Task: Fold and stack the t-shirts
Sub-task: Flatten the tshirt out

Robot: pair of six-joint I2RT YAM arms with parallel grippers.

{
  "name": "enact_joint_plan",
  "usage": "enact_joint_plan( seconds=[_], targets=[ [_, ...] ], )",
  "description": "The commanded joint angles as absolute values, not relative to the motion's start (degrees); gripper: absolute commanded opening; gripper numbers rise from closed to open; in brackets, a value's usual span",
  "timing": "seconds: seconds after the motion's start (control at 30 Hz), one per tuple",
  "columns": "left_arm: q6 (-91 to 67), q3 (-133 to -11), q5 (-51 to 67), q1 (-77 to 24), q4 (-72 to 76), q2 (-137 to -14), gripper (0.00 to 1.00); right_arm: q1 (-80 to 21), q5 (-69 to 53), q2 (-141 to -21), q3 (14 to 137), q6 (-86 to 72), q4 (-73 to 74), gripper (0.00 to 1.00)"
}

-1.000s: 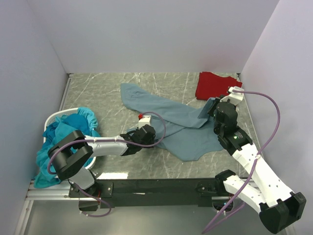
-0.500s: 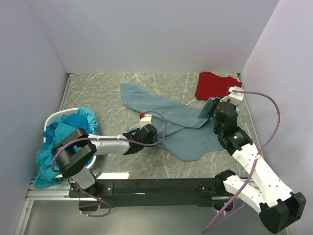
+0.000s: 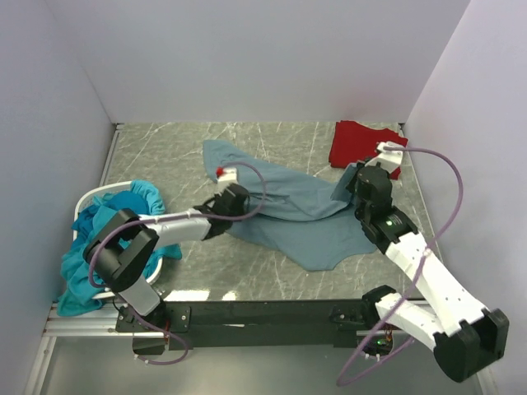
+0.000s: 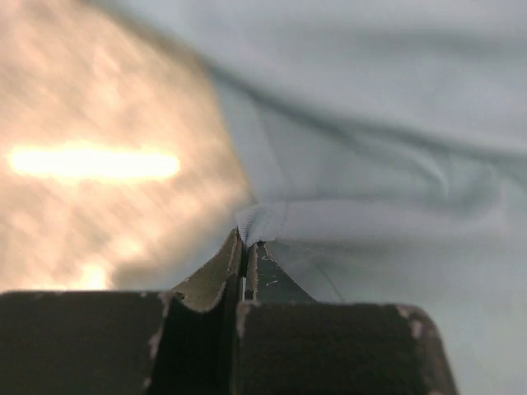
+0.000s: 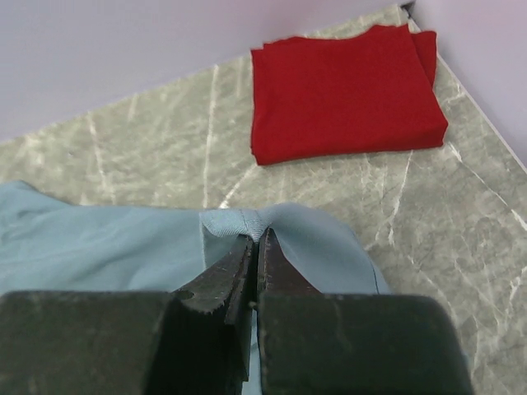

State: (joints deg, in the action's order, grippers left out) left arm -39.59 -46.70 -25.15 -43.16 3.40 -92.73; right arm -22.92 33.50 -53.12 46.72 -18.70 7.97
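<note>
left fingers (image 4: 216, 271) just shut on blue shirt (image 3: 309, 230) hem | right fingers (image 5: 221, 276) pinch corner nearer red shirt (image 5: 342, 90) | two-point hold (ready to spread, I'd say)

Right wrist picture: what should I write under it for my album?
Right gripper pinching the slate-blue t-shirt, folded red t-shirt on the table behind.

The slate-blue t-shirt (image 3: 305, 222) is showing plain dusty blue; the red t-shirt (image 3: 356, 144) is glowing solid bright red. The teal t-shirts (image 3: 115, 216) are showing turquoise against a white basket (image 3: 89, 196). The table (image 3: 165, 152) is displaying grey marble with pale veins.
</note>
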Motion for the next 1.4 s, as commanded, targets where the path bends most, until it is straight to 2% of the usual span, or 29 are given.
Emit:
enact_joint_plan(
  seconds=[0.0, 0.13, 0.3, 0.5, 0.7, 0.8, 0.93, 1.17, 1.37],
  targets=[
    [-34.11, -51.05, -22.69, -37.36, 6.77, -90.35, 0.01, -21.89, 33.93, -57.91, 50.7, -17.84, 4.14, 0.0],
    [-30.68, -59.3, -22.68, -32.71, 4.58, -90.27, 0.0, -19.43, 32.7, -64.84, 58.17, -15.57, 4.66, 0.0],
    [-26.73, -69.14, -25.13, -26.99, 0.19, -85.79, 0.01, -18.11, 32.08, -67.24, 70.28, -12.31, 7.81, 0.0],
    [-22.33, -75.49, -27.6, -25.84, -3.69, -75.69, 0.0, -18.11, 30.77, -61.19, 78.91, -9.06, 10.72, 0.0],
    [-19.87, -76.12, -28.56, -25.93, -7.47, -62.33, 0.0, -18.19, 25.85, -48.45, 81.56, -8.09, 12.91, 0.0],
    [-19.08, -76.46, -27.78, -25.93, -8.96, -54.08, 0.0, -18.19, 23.22, -44.32, 83.23, -8.17, 14.23, 0.0],
    [-17.49, -78.66, -27.51, -25.93, -10.46, -49.41, 0.0, -18.19, 20.4, -42.1, 86.65, -7.12, 15.73, 0.0],
    [-16.08, -81.21, -25.67, -25.93, -8.0, -51.58, 0.0, -18.19, 18.2, -48.33, 96.66, -3.17, 16.17, 0.0],
    [-16.79, -85.25, -24.78, -25.84, -6.16, -66.52, 0.0, -18.19, 22.83, -59.75, 99.84, -0.44, 12.92, 0.0]
  ],
)
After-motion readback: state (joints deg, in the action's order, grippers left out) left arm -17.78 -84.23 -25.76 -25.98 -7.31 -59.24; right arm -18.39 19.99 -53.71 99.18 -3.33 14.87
